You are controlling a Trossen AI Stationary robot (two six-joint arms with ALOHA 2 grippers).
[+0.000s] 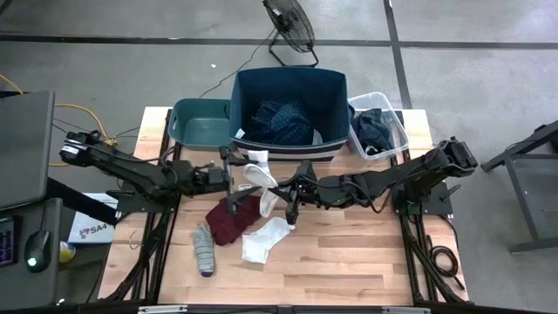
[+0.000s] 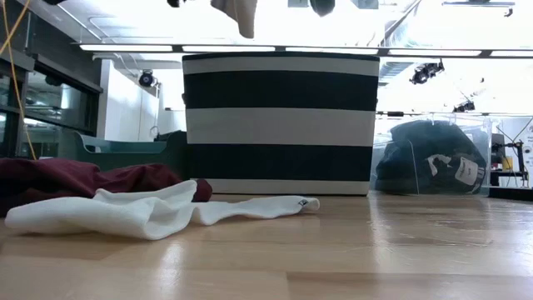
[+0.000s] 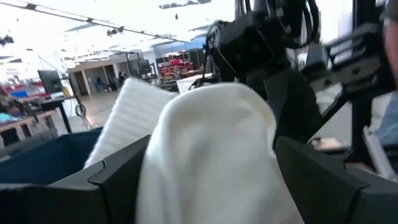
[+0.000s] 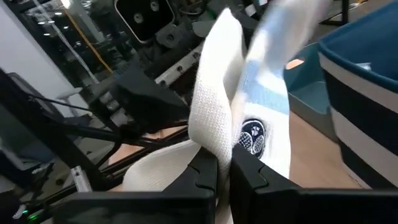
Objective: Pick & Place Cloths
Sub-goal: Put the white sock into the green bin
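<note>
A white sock [image 1: 260, 179] hangs in the air over the table's middle, in front of the navy striped bin [image 1: 288, 144]. My right gripper [image 4: 225, 171] is shut on it, reaching in from the right [image 1: 281, 194]. My left gripper [image 3: 211, 180] is open and reaches in from the left [image 1: 237, 180], with the sock's other end [image 3: 211, 137] between its fingers. Below lie a maroon cloth [image 1: 231, 220], a second white sock [image 1: 266, 240] and a grey sock [image 1: 203, 249]. A navy dotted cloth [image 1: 283, 122] lies in the striped bin. My right gripper pinches the white sock between its two shut fingers at a fold of the ribbed knit [image 4: 214, 140], beside a small round logo [image 4: 252, 135]. The fingers come about level from the table's right side. The sock is lifted clear of the table, one end drooping [image 2: 241, 17]. My left gripper has the sock filling the gap between its fingers; whether the fingers [image 3: 112, 180] touch it I cannot tell.
A teal bin [image 1: 187, 131] stands at the far left. A clear bin [image 1: 391, 139] holding a dark cloth [image 1: 373, 129] stands at the far right. The striped bin stands between them. Bare wood [image 1: 349, 253] lies near the front right. A floor fan [image 1: 289, 26] stands beyond the table.
</note>
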